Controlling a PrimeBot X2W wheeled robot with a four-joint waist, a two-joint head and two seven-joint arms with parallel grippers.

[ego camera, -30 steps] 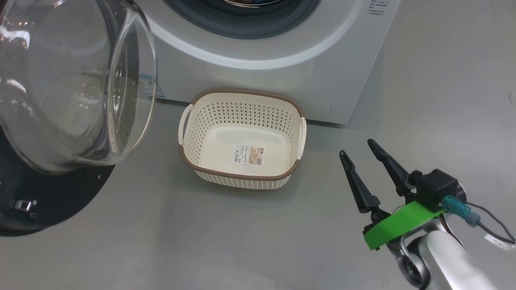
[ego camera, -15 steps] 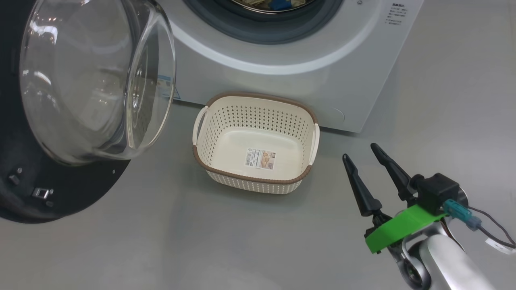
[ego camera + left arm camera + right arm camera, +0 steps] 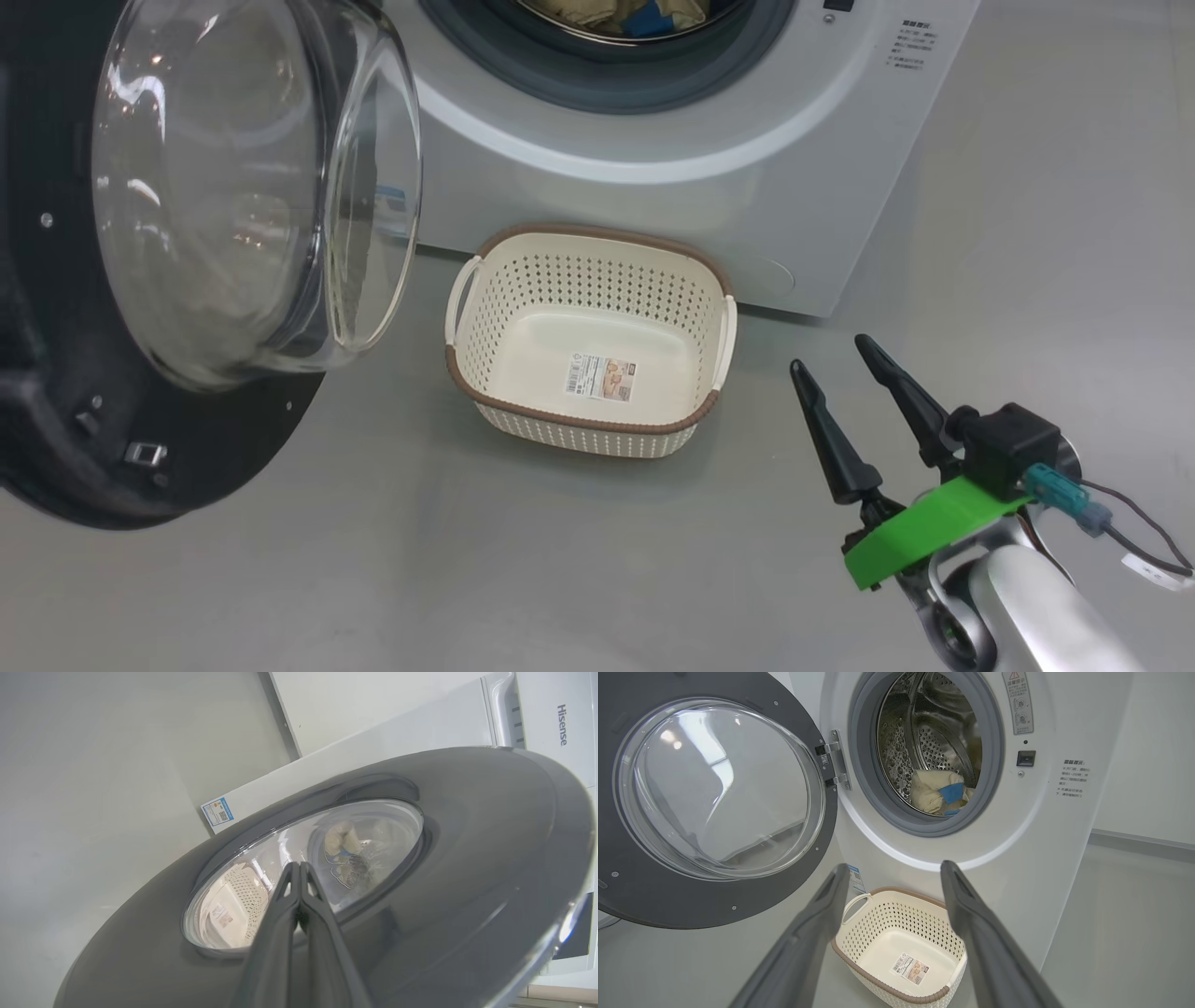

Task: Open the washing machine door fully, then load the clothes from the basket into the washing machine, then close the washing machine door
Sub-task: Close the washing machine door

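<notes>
washing machine door (image 3: 205, 243): swung out to the left of the drum opening on its metal hinge (image 3: 836, 760), the clear glass bowl bulging toward the machine, the black rim around it.
left gripper (image 3: 299, 865): at the outer face of the door, the two dark fingers pressed together with nothing between them; their tips lie over the glass centre, but i cannot tell whether they touch it.
sticker (image 3: 217, 811): blue and white, at the lower left corner of the washing machine's front.
basket (image 3: 583, 420): upright on the grey floor (image 3: 467, 579), its far side just beside the foot of the washing machine, below the drum opening; a label (image 3: 602, 377) lies on its cream bottom.
washing machine (image 3: 653, 196): white front loader, the opening ringed by a grey gasket (image 3: 864, 765), the steel drum (image 3: 934, 728) in plain sight.
clothes (image 3: 924, 795): a cream heap with a blue patch, low in the drum, just behind the gasket's lower edge.
right gripper (image 3: 829, 354): above the floor to the right of the basket, well apart from it, fingers spread wide and holding nothing, pointing toward the washing machine.
</notes>
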